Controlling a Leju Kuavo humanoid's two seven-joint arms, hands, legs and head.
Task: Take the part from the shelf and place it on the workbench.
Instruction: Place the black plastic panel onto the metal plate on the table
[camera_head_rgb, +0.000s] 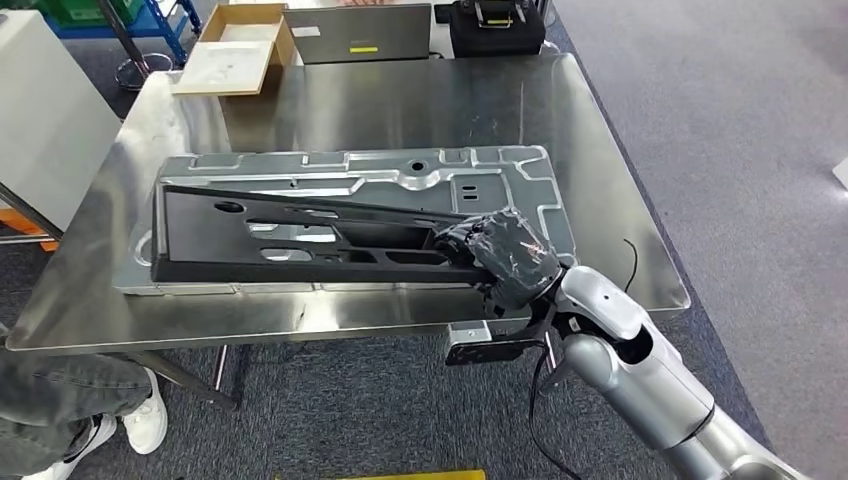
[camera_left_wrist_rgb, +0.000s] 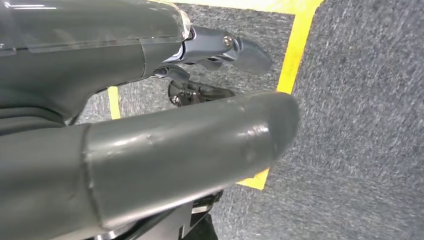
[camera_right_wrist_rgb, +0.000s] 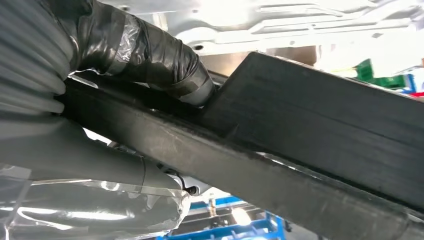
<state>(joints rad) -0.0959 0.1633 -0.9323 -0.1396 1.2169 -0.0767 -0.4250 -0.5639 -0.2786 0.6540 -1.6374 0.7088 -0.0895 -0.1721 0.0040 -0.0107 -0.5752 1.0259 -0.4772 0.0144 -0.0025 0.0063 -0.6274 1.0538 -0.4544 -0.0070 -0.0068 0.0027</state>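
The black part (camera_head_rgb: 300, 235) is gripped at its near end by the right hand (camera_head_rgb: 505, 258) — its length runs away leftward over the silver panel (camera_head_rgb: 520, 190) on the workbench (camera_head_rgb: 620, 270); release is judged next.

1. I can read no text, brand or number in any view.
2. Far beyond my right hand (camera_head_rgb: 510, 262), across the workbench (camera_head_rgb: 420, 110), a grey case (camera_head_rgb: 357, 32) carries a white label (camera_head_rgb: 305, 31) and a yellow strip (camera_head_rgb: 363, 48); any print there is perhaps present but too small to read.
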